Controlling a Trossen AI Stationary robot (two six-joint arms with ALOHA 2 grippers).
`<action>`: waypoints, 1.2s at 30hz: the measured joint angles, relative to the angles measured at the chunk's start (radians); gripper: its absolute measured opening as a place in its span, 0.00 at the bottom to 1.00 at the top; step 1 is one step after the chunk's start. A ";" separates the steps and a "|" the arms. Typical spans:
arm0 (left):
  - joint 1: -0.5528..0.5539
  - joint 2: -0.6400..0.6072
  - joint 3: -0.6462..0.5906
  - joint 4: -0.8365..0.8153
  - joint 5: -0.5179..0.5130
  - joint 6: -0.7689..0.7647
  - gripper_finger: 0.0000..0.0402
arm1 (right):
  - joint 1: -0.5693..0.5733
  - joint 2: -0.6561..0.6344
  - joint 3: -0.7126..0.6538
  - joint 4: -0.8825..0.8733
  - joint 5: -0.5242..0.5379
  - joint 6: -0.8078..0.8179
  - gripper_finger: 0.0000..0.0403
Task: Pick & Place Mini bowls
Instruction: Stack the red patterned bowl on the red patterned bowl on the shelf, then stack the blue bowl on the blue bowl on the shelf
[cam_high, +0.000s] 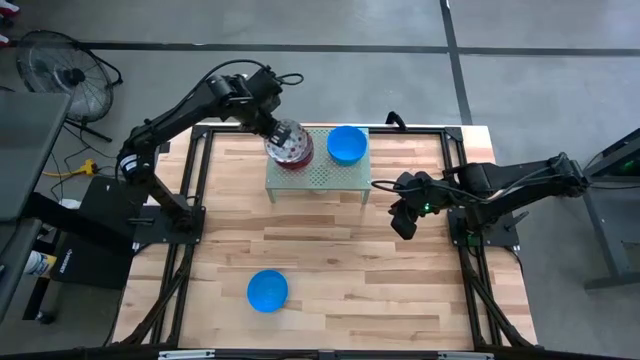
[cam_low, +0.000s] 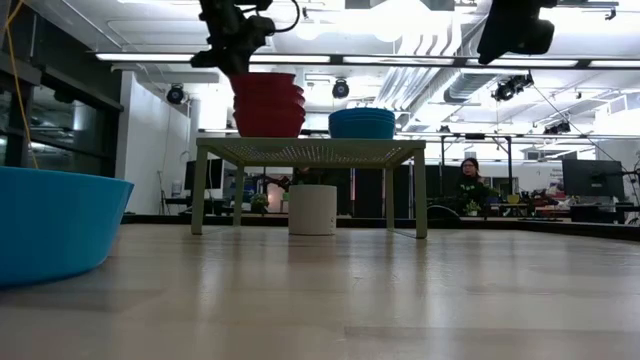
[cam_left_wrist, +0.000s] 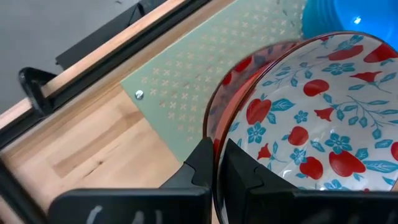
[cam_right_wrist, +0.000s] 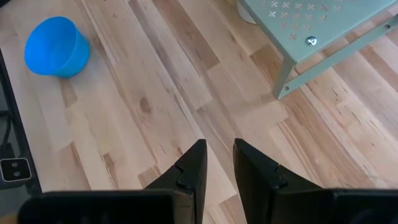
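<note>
A pale green perforated rack (cam_high: 330, 178) stands at the table's far middle. On it are a stack of blue mini bowls (cam_high: 347, 143) and a stack of floral ones, red outside (cam_low: 268, 105). My left gripper (cam_high: 278, 135) is over the floral stack, shut on the top floral bowl (cam_left_wrist: 317, 106). One blue bowl (cam_high: 267, 290) rests on its base on the bare wood near the front edge. My right gripper (cam_high: 403, 222) hangs to the right of the rack, above the table. Its fingers (cam_right_wrist: 219, 155) are slightly apart with nothing between them. My left gripper pinches the top floral bowl's rim (cam_left_wrist: 219, 134), one finger (cam_left_wrist: 239, 165) inside the bowl and one (cam_left_wrist: 199, 165) outside. The fingers slant down from the table's left far side. The bowl sits mouth up over the other floral bowls (cam_left_wrist: 249, 62); whether it rests on them I cannot tell.
A white cylinder (cam_low: 313, 208) stands on the table under the rack. Black frame rails (cam_high: 195, 190) run along the table's left and right sides. Open wood lies between the rack and the lone blue bowl (cam_right_wrist: 56, 46). A person (cam_low: 470, 180) sits far behind the table.
</note>
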 joint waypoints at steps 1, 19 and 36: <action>0.003 0.000 0.000 0.006 0.007 0.000 0.01 | 0.000 0.000 0.000 0.000 0.000 -0.003 0.17; 0.011 0.064 0.000 0.064 0.060 0.022 0.10 | 0.000 0.000 0.000 -0.023 0.008 -0.008 0.17; 0.010 0.061 0.221 -0.057 -0.045 0.150 0.49 | 0.000 0.000 0.000 -0.037 -0.001 -0.007 0.17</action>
